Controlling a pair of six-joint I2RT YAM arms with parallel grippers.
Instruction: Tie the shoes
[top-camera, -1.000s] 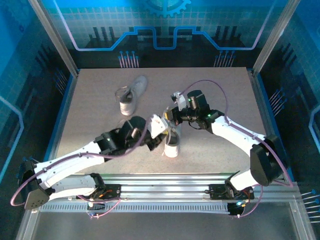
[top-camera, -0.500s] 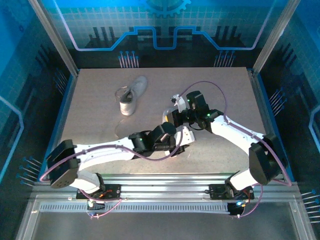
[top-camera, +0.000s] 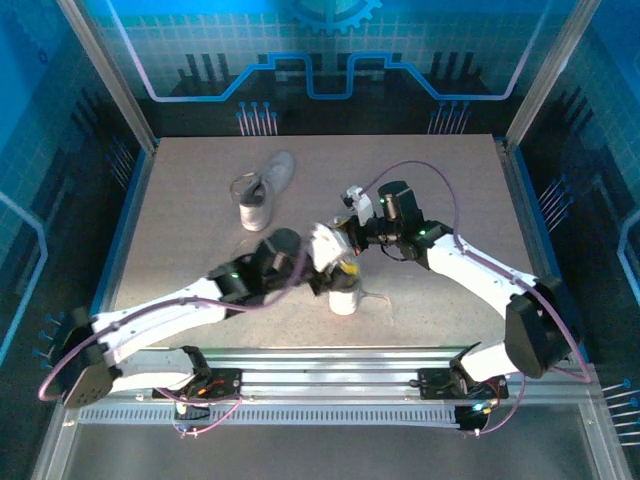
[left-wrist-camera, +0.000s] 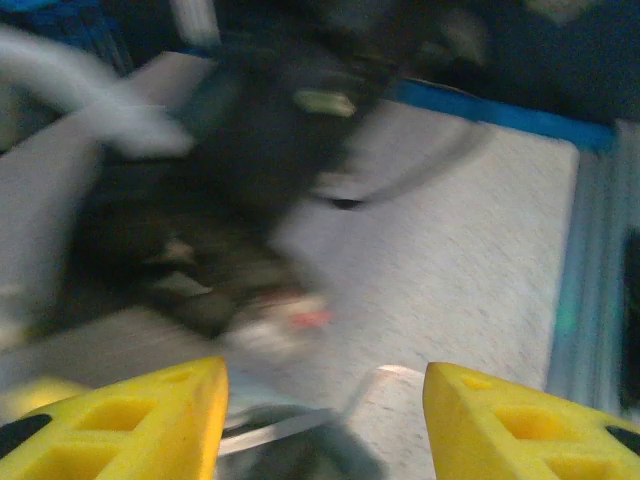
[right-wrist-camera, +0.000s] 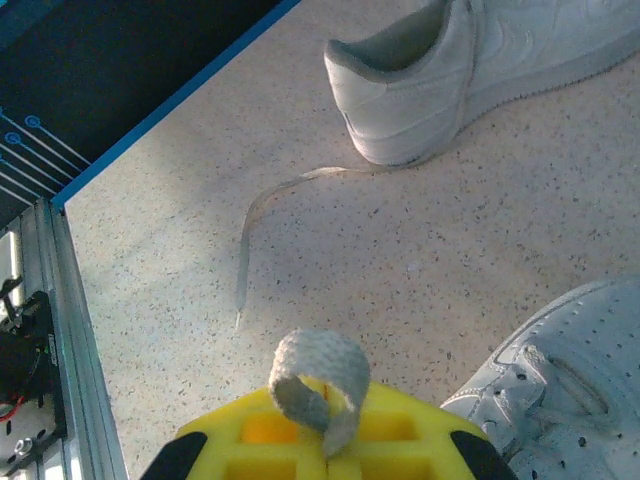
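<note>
One of the shoes, a white sneaker (top-camera: 265, 190), stands upright at the far left of the table. The other (top-camera: 343, 296) stands near the front middle, under both grippers. My right gripper (top-camera: 346, 238) hangs over this near shoe (right-wrist-camera: 560, 400), shut on a loop of pale lace (right-wrist-camera: 318, 380). The far shoe (right-wrist-camera: 470, 70) trails a loose lace (right-wrist-camera: 262, 215) across the table. My left gripper (top-camera: 338, 264) sits just above the near shoe. In the blurred left wrist view it (left-wrist-camera: 325, 425) is open, its yellow fingers (left-wrist-camera: 150, 425) wide apart with nothing between them.
The speckled table (top-camera: 440, 180) has a blue rim and an aluminium rail (top-camera: 330, 385) along its near edge. My right arm (top-camera: 470, 270) arches in from the right and the left arm (top-camera: 170, 315) from the left, meeting over the near shoe.
My left arm swung right across the near shoe, then came back to its left side, and its jaws opened. The right gripper stayed almost in place, still shut on the lace.
</note>
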